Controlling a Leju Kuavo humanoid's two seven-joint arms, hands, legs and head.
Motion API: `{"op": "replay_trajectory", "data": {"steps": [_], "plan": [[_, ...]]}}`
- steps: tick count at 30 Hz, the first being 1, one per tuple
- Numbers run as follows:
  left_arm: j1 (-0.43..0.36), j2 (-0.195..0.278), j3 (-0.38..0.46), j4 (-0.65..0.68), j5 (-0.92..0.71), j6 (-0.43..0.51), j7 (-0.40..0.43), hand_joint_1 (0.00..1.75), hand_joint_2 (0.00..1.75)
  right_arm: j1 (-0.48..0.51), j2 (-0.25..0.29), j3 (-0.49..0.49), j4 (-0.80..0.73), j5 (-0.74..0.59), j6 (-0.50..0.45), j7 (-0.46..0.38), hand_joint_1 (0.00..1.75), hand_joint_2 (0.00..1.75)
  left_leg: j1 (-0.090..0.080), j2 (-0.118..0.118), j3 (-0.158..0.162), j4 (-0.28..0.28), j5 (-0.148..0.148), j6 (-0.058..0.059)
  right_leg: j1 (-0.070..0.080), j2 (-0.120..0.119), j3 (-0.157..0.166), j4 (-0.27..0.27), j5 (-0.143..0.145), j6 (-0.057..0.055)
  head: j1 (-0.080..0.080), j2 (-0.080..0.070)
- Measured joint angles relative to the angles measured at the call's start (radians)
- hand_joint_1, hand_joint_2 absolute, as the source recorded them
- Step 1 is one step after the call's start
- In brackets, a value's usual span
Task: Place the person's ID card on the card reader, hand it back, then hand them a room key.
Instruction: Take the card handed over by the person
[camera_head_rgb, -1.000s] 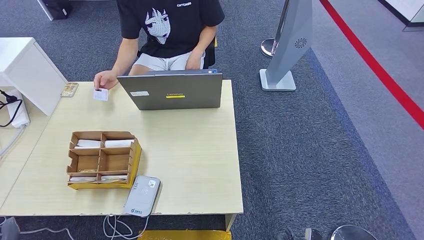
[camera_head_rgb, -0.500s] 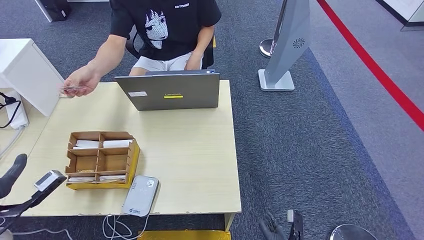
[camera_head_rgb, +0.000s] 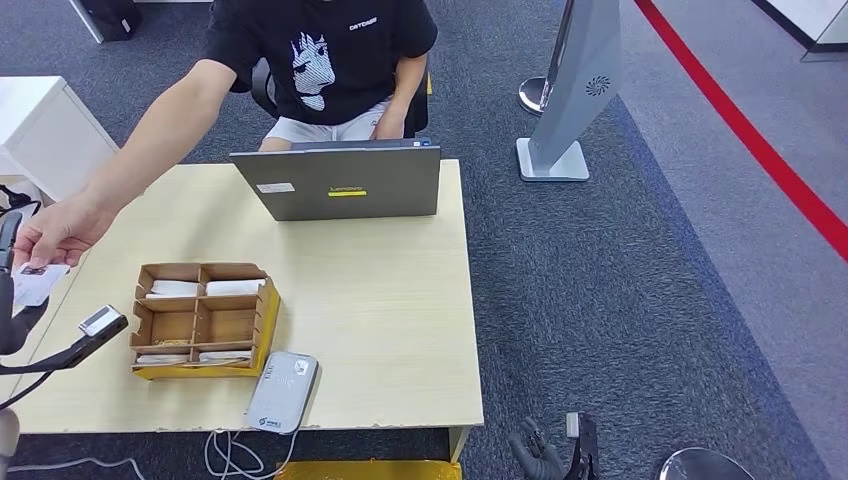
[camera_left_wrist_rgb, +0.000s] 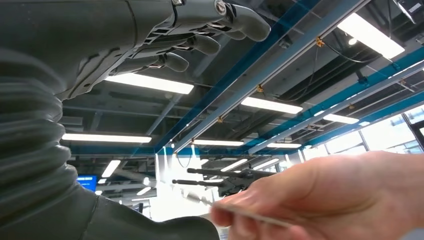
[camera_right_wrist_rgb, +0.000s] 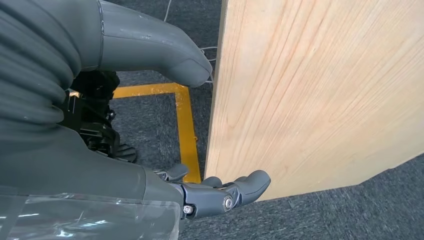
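Handover is close: the person's hand (camera_head_rgb: 55, 232) has swung the ID card (camera_head_rgb: 35, 282) from beside the laptop (camera_head_rgb: 340, 185) to the raised left robot hand (camera_left_wrist_rgb: 190, 37), fingers spread and empty; the right robot hand (camera_right_wrist_rgb: 220, 192) hangs empty below the bench (camera_head_rgb: 380, 320).

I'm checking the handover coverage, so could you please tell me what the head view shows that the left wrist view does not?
Head view alone: the table, the laptop, the cardboard organizer and the card reader at the near edge. Left wrist view alone: ceiling lights behind the left hand, its fingers spread with nothing between them. Both share the person's hand holding out the ID card toward the robot.
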Motion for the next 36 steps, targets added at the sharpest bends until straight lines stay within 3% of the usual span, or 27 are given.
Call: {"op": "replay_trajectory", "data": {"steps": [1, 4, 5, 30, 36], "plan": [[-0.008, -0.001, -0.009, 0.013, -0.003, 0.006, 0.002, 0.24, 1.75, 0.0, 0.0, 0.002, 0.0, -0.003, 0.0, 0.0, 0.0, 1.75, 0.0, 0.0, 0.0, 0.0, 0.0, 0.0, 0.0, 0.0, 0.0, 0.0, 0.0, 0.0, 0.0, 0.0], [-0.024, -0.002, -0.031, 0.04, -0.005, 0.015, 0.003, 1.55, 1.75, 0.0, 0.0, 0.006, 0.001, -0.009, -0.001, 0.0, 0.0, 1.75, 0.0, 0.0, 0.0, 0.0, 0.0, 0.0, 0.0, 0.001, 0.0, 0.0, 0.0, 0.0, 0.0, 0.0], [-0.027, -0.002, -0.036, 0.044, -0.002, 0.016, 0.003, 1.75, 1.75, 0.0, 0.0, 0.008, 0.001, -0.011, -0.001, 0.0, 0.0, 1.75, 0.0, 0.0, 0.0, 0.0, 0.0, 0.0, 0.0, 0.001, 0.0, 0.0, 0.0, 0.0, 0.0, 0.0], [-0.054, -0.022, -0.065, 0.065, 0.023, 0.043, 0.009, 1.75, 1.75, 0.005, 0.0, 0.03, 0.005, -0.042, -0.004, 0.0, 0.0, 1.75, 0.0, 0.003, -0.001, 0.0, 0.0, 0.0, 0.0, 0.003, -0.002, 0.0, 0.0, 0.0, 0.0, 0.0], [-0.004, -0.072, -0.065, -0.001, 0.06, 0.116, -0.02, 1.75, 1.75, 0.012, 0.0, 0.031, 0.005, -0.072, -0.004, -0.001, 0.0, 1.75, 0.0, 0.003, -0.001, 0.0, 0.0, 0.0, 0.0, 0.003, -0.002, 0.0, 0.0, 0.0, 0.0, 0.0]]}}
